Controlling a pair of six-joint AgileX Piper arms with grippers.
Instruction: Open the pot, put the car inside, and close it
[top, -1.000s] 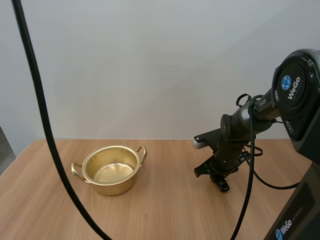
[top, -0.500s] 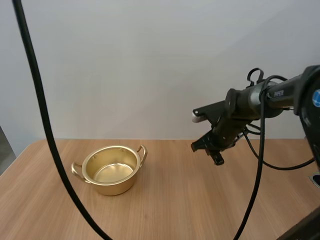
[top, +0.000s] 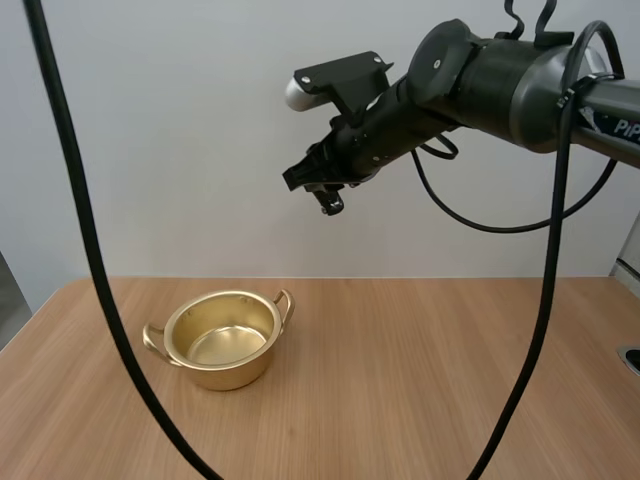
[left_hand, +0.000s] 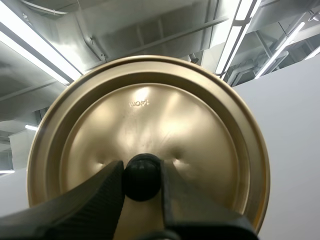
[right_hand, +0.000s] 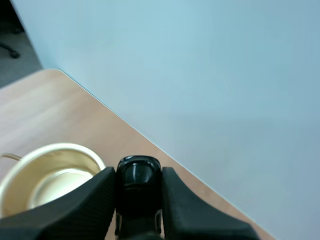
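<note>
Left gripper: fingers narrow, pinched on the round black knob of the lid. The lid is a shiny gold metal disc with a raised rim and a small stamp. Its place relative to the pot can't be told.

Pot: gold metal, round, two loop handles, open and empty, sitting on the pale wood-grain desk.

Right gripper: high above the pot and off to its right, against the plain wall. Its matte black fingers are narrow, clamped on the car, which is small, glossy black and rounded. Nothing lies between the car and the pot.
</note>
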